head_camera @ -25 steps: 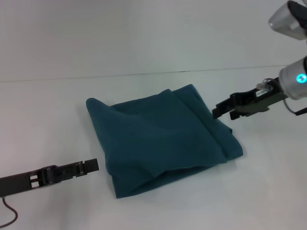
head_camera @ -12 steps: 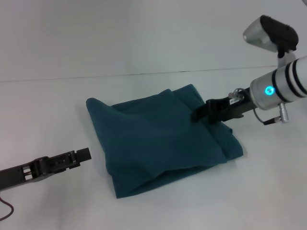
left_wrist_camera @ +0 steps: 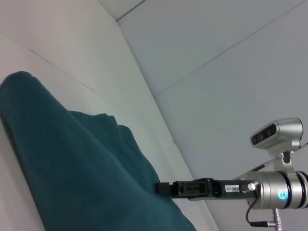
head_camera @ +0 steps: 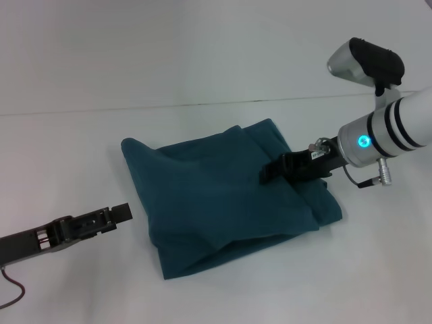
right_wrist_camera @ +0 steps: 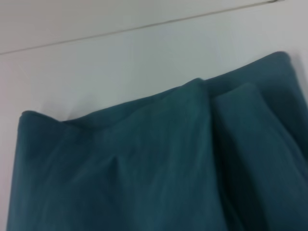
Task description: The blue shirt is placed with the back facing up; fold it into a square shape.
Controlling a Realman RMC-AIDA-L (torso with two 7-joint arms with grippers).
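In the middle of the white table (head_camera: pixel 61 148) lies the blue shirt (head_camera: pixel 216 196), folded into a rough, slightly rumpled square with an overlapping flap along its right side. The right gripper (head_camera: pixel 268 173) reaches in from the right, its arm stretched nearly level and angled leftward, its tip over the shirt's right part, just above or on the cloth; its fingers are partly open. The left gripper (head_camera: pixel 116 214) sits low at the near left, just beside the shirt's left edge and apart from it, pointing right; whether its fingers are parted or closed cannot be told.
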